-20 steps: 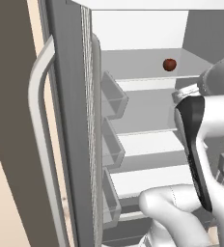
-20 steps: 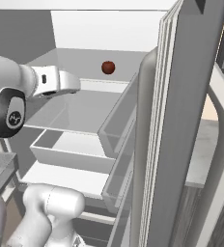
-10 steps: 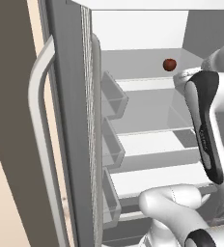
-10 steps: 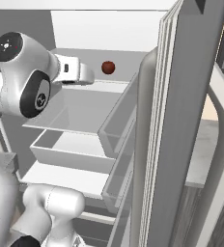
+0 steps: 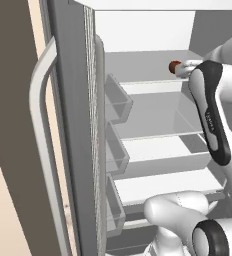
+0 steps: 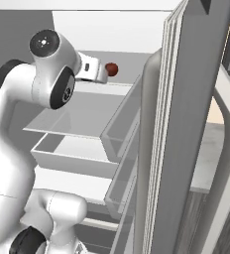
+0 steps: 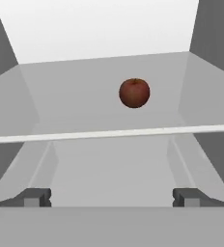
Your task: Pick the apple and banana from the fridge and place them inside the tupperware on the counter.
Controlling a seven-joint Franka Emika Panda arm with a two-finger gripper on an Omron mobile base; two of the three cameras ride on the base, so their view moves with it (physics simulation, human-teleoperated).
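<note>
Your gripper (image 7: 112,197) is wide open, holding nothing. You see the apple (image 7: 134,92) on the fridge shelf (image 7: 85,87) ahead. It looks small, round, smooth, maybe slippery; squeeze its middle.

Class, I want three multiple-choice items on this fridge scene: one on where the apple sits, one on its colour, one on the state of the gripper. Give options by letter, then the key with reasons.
1. Where is the apple?
A. In a door bin
B. On an upper glass shelf of the fridge
C. Between the fingers

2. What colour is the apple?
A. Green
B. Yellow
C. Dark red

3. How is the gripper?
A. Open, short of the apple
B. Shut on the apple
C. Shut, empty

Key: B, it rests on the shelf; C, its skin is dark red; A, fingertips stand wide apart with the apple ahead.
</note>
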